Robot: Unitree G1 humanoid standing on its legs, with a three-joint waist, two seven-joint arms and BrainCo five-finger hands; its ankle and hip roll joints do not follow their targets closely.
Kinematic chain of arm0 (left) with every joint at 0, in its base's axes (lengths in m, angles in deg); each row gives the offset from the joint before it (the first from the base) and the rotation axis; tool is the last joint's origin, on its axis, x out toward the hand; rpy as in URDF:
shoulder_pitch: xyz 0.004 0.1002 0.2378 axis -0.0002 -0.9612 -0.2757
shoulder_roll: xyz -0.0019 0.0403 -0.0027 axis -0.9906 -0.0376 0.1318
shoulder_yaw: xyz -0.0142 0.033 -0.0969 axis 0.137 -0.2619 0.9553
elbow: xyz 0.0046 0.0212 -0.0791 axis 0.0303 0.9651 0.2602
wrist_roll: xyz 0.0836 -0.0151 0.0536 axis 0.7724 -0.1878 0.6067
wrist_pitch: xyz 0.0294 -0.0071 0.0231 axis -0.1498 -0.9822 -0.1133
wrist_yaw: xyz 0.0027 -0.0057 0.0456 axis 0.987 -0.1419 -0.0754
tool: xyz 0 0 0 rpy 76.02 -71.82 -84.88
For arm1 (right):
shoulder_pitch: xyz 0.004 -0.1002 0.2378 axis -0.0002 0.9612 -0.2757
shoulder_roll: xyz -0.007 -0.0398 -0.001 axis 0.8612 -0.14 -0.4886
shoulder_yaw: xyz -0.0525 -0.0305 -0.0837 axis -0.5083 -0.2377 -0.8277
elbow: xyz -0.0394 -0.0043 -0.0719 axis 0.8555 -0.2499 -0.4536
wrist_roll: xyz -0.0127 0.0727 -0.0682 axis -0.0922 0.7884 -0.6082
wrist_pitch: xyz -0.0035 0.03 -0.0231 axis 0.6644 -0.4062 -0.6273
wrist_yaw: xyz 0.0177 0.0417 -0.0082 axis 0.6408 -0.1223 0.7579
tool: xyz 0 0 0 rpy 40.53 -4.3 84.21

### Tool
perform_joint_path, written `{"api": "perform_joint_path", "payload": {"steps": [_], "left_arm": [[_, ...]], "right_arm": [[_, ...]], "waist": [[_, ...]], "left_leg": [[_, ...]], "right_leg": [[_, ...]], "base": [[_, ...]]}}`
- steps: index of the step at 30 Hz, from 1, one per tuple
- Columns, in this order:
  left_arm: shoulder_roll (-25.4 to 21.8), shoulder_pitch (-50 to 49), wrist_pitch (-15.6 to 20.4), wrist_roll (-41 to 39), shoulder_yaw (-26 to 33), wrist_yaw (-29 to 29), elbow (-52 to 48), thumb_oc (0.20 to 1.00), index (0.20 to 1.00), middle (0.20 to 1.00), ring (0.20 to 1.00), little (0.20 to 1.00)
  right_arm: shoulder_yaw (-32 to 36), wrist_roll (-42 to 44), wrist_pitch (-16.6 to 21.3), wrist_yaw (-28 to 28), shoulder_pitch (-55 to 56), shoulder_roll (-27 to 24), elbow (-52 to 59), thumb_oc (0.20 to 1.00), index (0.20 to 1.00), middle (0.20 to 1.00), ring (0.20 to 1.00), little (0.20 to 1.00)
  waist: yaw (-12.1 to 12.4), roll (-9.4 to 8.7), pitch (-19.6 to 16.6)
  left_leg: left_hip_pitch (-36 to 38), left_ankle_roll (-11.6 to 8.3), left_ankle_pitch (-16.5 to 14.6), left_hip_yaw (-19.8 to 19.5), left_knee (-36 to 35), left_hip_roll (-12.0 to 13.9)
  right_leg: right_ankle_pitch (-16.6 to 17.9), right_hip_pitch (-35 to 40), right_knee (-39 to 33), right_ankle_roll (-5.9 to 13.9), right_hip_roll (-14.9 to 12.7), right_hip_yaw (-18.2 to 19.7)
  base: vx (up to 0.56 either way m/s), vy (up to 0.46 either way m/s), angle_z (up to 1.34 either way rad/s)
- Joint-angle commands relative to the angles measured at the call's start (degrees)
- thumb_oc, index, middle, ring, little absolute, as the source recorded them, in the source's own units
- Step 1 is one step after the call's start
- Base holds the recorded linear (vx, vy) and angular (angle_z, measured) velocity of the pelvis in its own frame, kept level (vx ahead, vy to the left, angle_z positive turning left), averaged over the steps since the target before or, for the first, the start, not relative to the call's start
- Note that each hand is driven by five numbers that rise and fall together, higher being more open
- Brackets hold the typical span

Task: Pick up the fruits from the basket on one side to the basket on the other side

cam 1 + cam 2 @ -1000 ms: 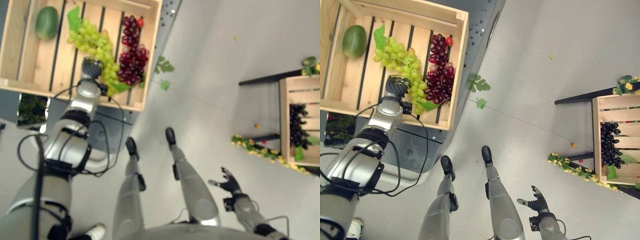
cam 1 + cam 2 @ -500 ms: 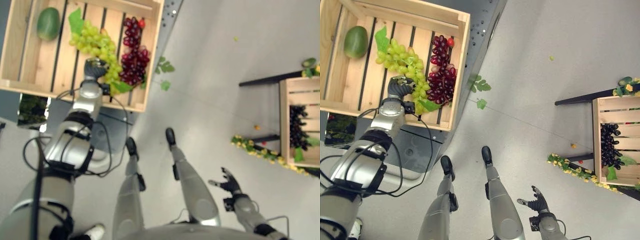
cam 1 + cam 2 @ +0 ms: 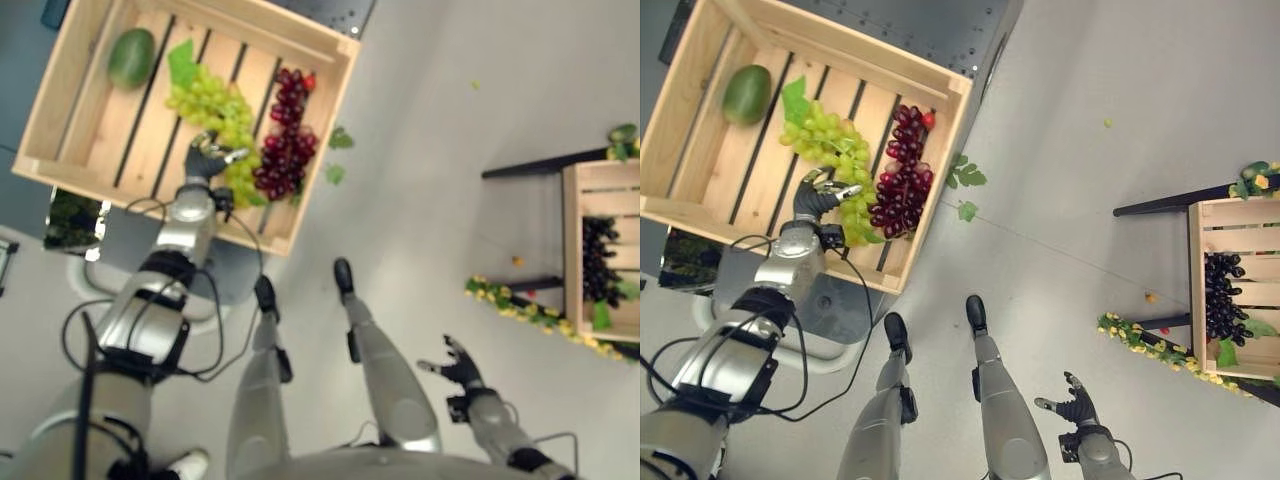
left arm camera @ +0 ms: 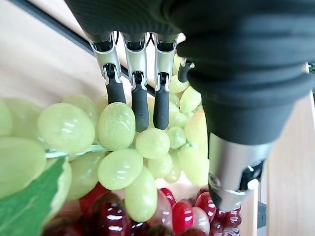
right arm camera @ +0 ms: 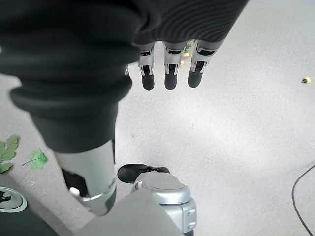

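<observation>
Green grapes (image 4: 118, 147): plump, pale-green bunch

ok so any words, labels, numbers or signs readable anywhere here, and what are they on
None can be read. The wooden crate with the green grapes, red grapes and the green fruit has bare slats. The other crate with dark grapes carries no label. Nothing is printed on the floor, nor on the left robot hand or right robot hand.
</observation>
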Motion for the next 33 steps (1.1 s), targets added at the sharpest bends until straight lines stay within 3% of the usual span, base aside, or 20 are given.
{"api": "perform_joint_path", "payload": {"steps": [1,22,25,27,33], "left_arm": [[2.9,-6.1,0.8,-3.1,-0.9,1.2,-1.3,1.000,1.000,1.000,1.000,1.000],[7.7,-6.6,0.3,-1.6,-2.5,0.2,-1.7,1.000,1.000,1.000,1.000,1.000],[6.8,-5.5,-0.2,3.0,-3.4,-0.2,-1.9,1.000,1.000,1.000,1.000,1.000],[3.4,-2.5,-0.9,14.6,-4.9,-1.9,-4.0,1.000,1.000,1.000,1.000,1.000],[-1.8,-1.1,-0.3,24.8,-5.5,-4.7,-10.4,1.000,1.000,1.000,1.000,1.000]], "right_arm": [[0.3,0.4,-0.6,-1.2,1.6,-1.5,0.7,1.000,1.000,1.000,1.000,1.000],[-0.3,0.0,-1.2,-2.1,-0.1,-2.1,0.3,1.000,1.000,1.000,1.000,1.000],[-0.5,-0.3,-1.1,-2.1,0.0,-2.2,0.5,1.000,1.000,1.000,1.000,1.000],[-0.4,-0.8,-0.2,-1.7,0.9,-2.6,1.5,1.000,1.000,1.000,1.000,1.000],[0.3,-1.0,1.3,-1.1,3.1,-3.0,5.3,1.000,1.000,1.000,1.000,1.000]], "waist": [[1.3,-1.97,1.4],[1.2,-2.49,1.7],[1.2,-2.54,1.6],[1.2,-2.39,1.5],[1.4,-1.79,1.5]], "left_leg": [[-3.8,-1.06,-0.4,-3.5,1.8,-1.0],[-2.3,-0.89,-0.8,-3.4,1.1,-1.1],[-2.4,-0.91,-0.9,-3.4,1.3,-1.0],[-2.4,-0.89,-1.0,-3.5,1.4,-1.1],[-2.8,-0.78,-1.1,-3.7,1.8,-1.4]], "right_leg": [[5.1,-3.2,-4.2,3.79,1.0,1.6],[4.4,-2.2,-3.9,3.65,1.2,1.2],[4.4,-2.2,-3.9,3.67,1.2,1.2],[4.3,-2.1,-3.8,3.65,1.2,1.3],[4.0,-2.2,-3.7,3.76,1.0,1.1]], "base": [[0.00,0.000,0.00],[0.00,0.000,0.00],[0.00,0.000,0.00],[0.00,0.000,0.00],[0.00,0.000,0.00]]}}
